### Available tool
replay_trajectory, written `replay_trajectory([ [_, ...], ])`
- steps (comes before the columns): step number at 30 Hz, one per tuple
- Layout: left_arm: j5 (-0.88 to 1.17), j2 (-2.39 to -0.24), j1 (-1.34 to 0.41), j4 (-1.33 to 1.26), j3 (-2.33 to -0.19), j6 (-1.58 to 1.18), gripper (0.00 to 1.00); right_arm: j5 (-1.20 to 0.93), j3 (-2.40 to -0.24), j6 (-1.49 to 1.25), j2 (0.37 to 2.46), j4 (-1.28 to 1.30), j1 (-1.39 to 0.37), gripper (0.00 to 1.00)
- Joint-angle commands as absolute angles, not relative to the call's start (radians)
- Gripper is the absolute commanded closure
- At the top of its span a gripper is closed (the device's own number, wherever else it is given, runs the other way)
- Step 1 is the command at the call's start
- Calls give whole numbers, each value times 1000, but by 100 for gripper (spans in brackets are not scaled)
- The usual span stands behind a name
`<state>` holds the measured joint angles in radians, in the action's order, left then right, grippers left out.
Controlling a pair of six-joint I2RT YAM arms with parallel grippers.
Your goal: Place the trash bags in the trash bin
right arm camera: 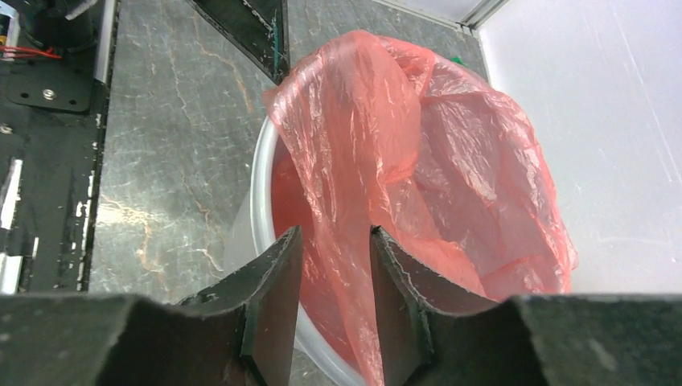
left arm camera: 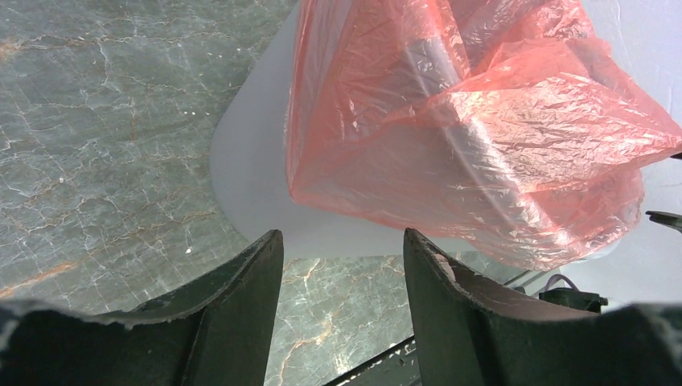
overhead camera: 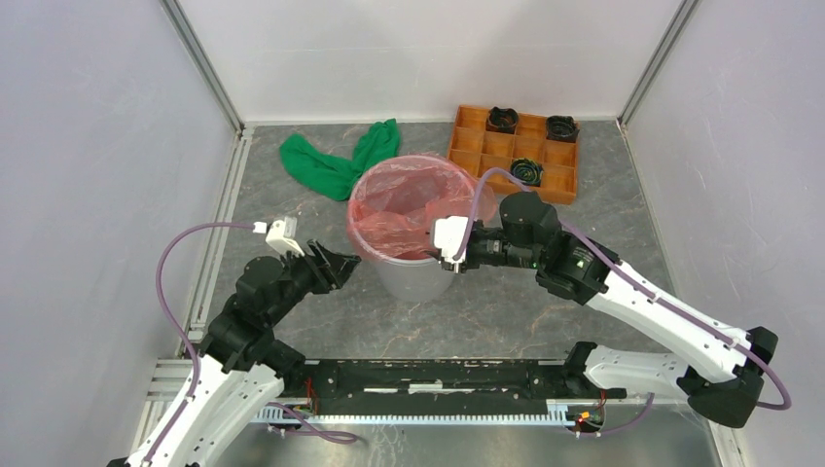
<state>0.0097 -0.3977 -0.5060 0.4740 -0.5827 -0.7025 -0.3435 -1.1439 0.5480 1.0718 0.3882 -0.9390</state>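
Observation:
The red-orange trash bag point(overhead camera: 409, 199) sits in the round grey trash bin point(overhead camera: 413, 277), its film draped over the rim on the near and left sides. My left gripper point(overhead camera: 342, 265) is open and empty, just left of the bin's wall; its wrist view shows the bag point(left arm camera: 482, 137) hanging over the bin point(left arm camera: 249, 177) beyond the gripper point(left arm camera: 342, 237). My right gripper point(overhead camera: 449, 255) is at the bin's near right rim. In its wrist view the jaws point(right arm camera: 335, 233) stand apart with a fold of bag point(right arm camera: 418, 145) between them, above the rim point(right arm camera: 259, 217).
A green cloth point(overhead camera: 336, 161) lies behind the bin at the left. An orange-brown compartment tray point(overhead camera: 496, 146) with three black objects stands at the back right. White walls enclose the table on three sides.

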Motion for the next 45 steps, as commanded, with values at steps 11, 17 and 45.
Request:
replay_trajectory([
  [11, 17, -414, -504, 428, -612, -666, 36, -225, -1073, 684, 1112, 254, -996, 63],
  [17, 3, -413, -504, 460, -643, -644, 36, -238, -1097, 706, 1132, 280, -996, 84],
  [45, -88, -434, -503, 505, -767, -673, 36, -414, -910, 514, 928, 343, -1010, 99],
])
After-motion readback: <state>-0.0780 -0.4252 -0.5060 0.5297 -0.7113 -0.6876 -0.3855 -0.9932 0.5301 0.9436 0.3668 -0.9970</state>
